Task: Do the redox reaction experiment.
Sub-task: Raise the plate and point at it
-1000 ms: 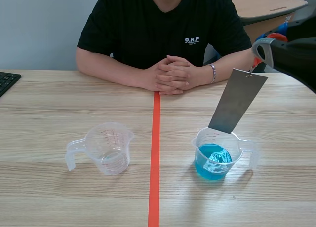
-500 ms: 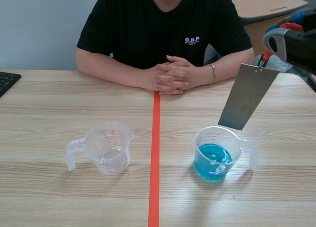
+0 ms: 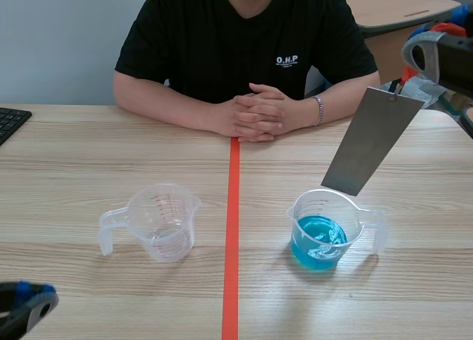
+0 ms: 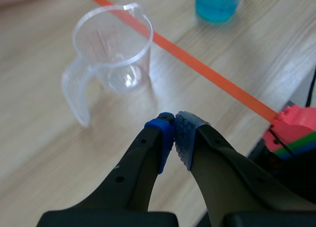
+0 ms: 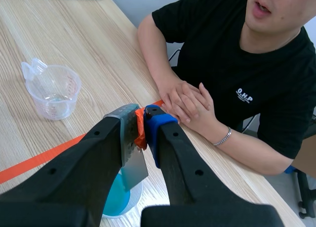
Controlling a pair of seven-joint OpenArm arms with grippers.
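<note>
A grey metal sheet (image 3: 372,142) hangs tilted above the right beaker (image 3: 323,230), which holds blue liquid; its lower edge is just clear of the rim. My right gripper (image 3: 403,85) is shut on the sheet's top end (image 5: 132,153), seen between its fingers in the right wrist view, with the blue beaker (image 5: 118,200) under it. An empty clear beaker (image 3: 157,221) stands left of the orange line. My left gripper (image 4: 174,131) is shut on nothing, near the table's front edge, with the empty beaker (image 4: 111,52) ahead of it; it shows in the scene view's lower left corner (image 3: 22,309).
A person sits across the table with clasped hands (image 3: 259,112) resting at the orange tape line's far end. A black keyboard (image 3: 10,122) lies at the far left edge. Red and green blocks (image 4: 294,135) sit off the table's front edge beside my left gripper.
The metal sheet has shifted right and up with my right gripper. My left gripper has come into view at the lower left.
</note>
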